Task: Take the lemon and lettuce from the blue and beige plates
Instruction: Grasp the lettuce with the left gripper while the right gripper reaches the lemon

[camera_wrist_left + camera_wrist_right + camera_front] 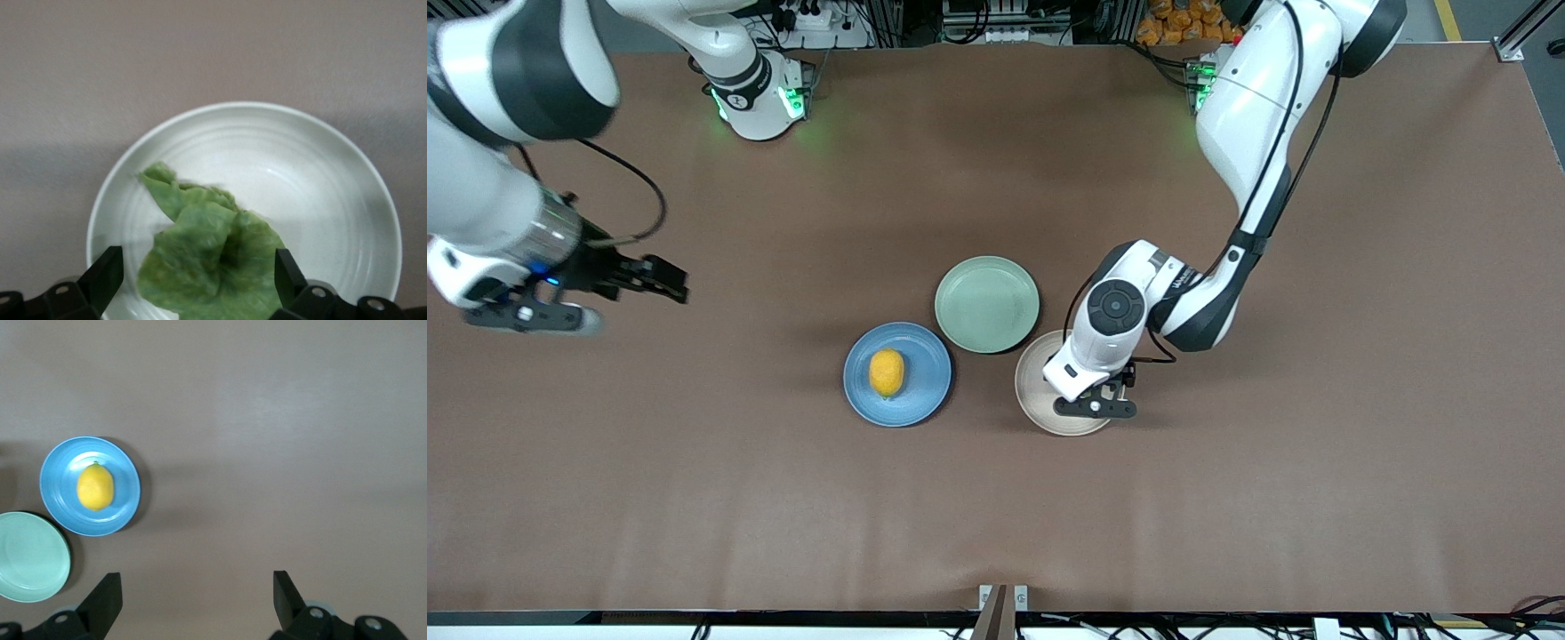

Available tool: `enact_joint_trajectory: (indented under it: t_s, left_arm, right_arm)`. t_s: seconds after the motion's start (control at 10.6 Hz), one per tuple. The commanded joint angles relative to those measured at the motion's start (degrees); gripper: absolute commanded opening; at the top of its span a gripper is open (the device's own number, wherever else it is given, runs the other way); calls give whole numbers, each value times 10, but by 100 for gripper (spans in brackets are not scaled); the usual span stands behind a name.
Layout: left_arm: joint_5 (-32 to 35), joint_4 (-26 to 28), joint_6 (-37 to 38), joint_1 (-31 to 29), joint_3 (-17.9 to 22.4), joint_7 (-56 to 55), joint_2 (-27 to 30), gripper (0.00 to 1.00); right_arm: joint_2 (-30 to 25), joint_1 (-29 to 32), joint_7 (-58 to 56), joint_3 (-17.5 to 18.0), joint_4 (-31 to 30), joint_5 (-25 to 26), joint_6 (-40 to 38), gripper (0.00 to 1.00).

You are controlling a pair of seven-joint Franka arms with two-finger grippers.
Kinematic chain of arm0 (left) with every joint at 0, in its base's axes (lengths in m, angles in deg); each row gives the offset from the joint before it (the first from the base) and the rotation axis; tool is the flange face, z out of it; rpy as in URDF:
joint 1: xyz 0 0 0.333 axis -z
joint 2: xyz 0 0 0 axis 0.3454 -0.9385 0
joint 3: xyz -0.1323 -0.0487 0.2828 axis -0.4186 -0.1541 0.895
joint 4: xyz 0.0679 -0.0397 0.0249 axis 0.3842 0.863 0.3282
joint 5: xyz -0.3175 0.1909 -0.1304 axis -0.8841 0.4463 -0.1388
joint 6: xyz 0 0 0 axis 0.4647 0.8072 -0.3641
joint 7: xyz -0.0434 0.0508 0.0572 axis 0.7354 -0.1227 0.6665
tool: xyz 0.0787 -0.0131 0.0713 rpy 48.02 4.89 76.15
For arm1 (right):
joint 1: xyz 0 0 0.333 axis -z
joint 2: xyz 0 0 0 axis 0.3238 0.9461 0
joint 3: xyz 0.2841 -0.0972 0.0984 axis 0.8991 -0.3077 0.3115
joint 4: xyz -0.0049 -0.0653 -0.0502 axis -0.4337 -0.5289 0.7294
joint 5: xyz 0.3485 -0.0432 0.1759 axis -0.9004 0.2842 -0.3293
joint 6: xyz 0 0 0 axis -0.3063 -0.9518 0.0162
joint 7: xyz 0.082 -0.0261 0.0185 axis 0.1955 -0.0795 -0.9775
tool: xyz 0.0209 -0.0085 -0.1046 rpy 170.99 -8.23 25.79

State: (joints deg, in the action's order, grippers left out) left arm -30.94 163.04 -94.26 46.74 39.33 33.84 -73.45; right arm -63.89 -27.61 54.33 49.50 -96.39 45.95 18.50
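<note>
The yellow lemon point(887, 372) lies on the blue plate point(927, 378). The beige plate point(1036, 391) is beside it toward the left arm's end, partly covered by the left hand. My left gripper point(1096, 407) is low over the beige plate. In the left wrist view it point(197, 261) is open, with one finger on each side of the wrinkled green lettuce point(207, 257) on the plate point(333, 187). The lettuce is hidden in the front view. My right gripper point(665, 280) is open and empty point(197, 583), up over bare table toward the right arm's end. Its view shows the lemon point(95, 487) and the blue plate point(60, 510).
An empty mint-green plate point(987, 304) sits just farther from the front camera than the blue and beige plates, touching or nearly touching both; it also shows in the right wrist view point(30, 557). The brown table point(1227, 489) is bare around the plates.
</note>
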Motion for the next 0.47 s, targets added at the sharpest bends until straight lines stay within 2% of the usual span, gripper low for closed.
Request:
enact_joint_trajectory:
  t_s: [0.0,0.09,0.38]
  left_arm:
    - [19,-8,-15,18,15,-25,-19,100]
    - [18,-8,-18,23,17,-25,-22,100]
    - [18,-4,-18,25,16,-35,-24,100]
  right_arm:
    - [22,2,36,25,-43,-19,75,100]
    - [40,-4,72,42,-53,-19,111,100]
    - [101,-23,112,56,-54,-18,176,100]
